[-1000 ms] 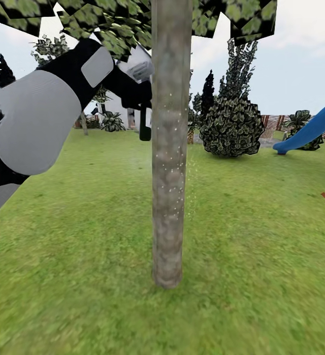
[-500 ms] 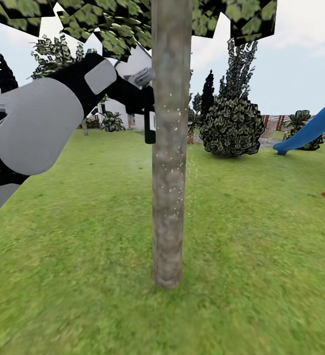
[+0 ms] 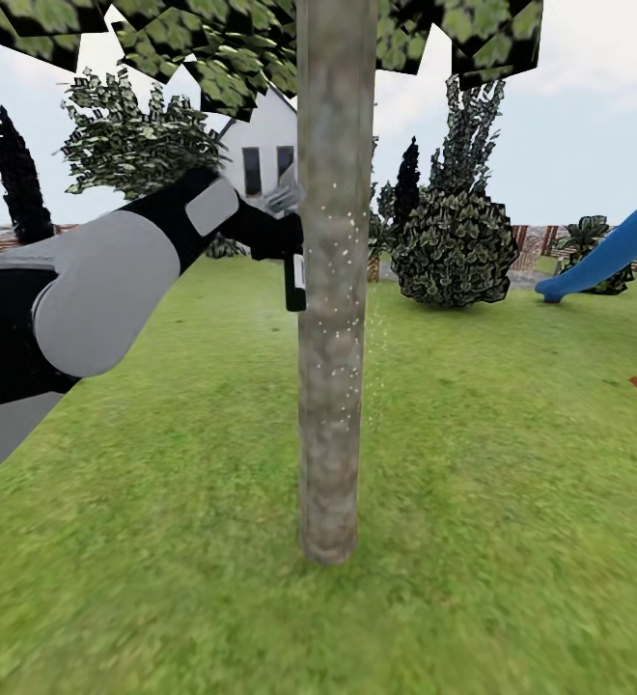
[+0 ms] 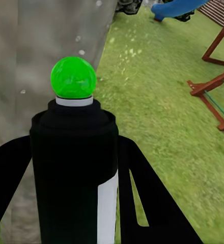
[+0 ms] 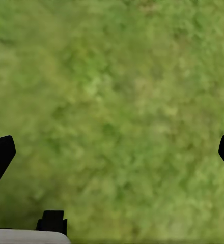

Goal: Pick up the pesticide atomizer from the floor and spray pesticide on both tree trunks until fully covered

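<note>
The left claw (image 3: pixel 285 232) pinches the black, white-labelled pesticide atomizer (image 3: pixel 294 275) just beside the thick grey-brown mottled tree trunk (image 3: pixel 333 290), which is flecked with white droplets. The right claw (image 5: pixel 112 152) hangs spread wide over green lawn (image 5: pixel 117 101).

Trunk (image 3: pixel 333 290) stands centre on the lawn (image 3: pixel 164 541). Left arm (image 3: pixel 96 280) reaches in from the left; atomizer (image 3: pixel 294 272) just beside the trunk's left edge. Shrub (image 3: pixel 454 246) behind, to the right. Slide (image 3: pixel 608 253) far right. House (image 3: pixel 261 145) behind the arm.
</note>
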